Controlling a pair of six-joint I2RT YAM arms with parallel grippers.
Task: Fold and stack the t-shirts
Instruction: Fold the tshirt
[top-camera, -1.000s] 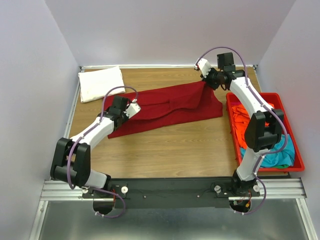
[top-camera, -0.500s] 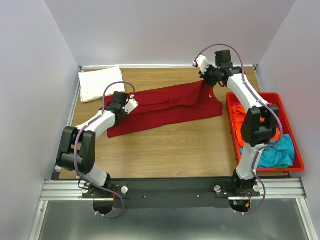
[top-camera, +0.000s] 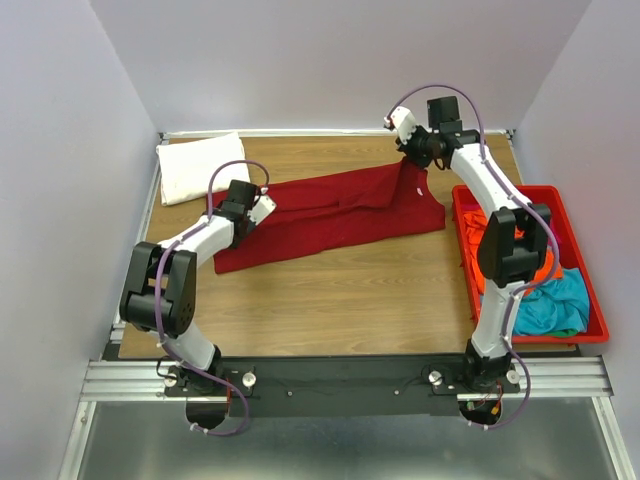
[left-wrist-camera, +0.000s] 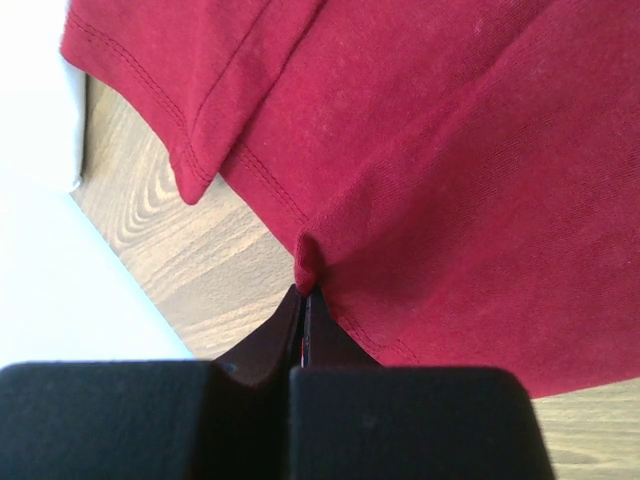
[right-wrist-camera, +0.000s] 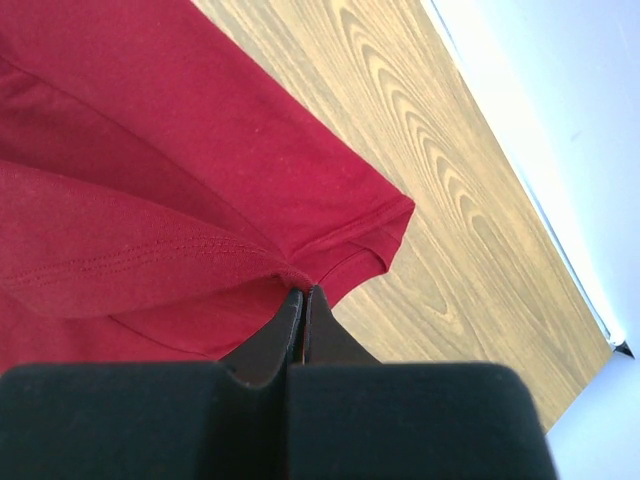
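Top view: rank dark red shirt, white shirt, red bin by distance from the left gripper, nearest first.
1. The dark red shirt: its edge is pinched in the left gripper.
2. The white shirt: folded, in the table's far-left corner.
3. The red bin: at the right edge, across the table.

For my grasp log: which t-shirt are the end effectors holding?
The dark red t-shirt, pinched at both ends; the white t-shirt lies folded, other t-shirts sit in the red bin.
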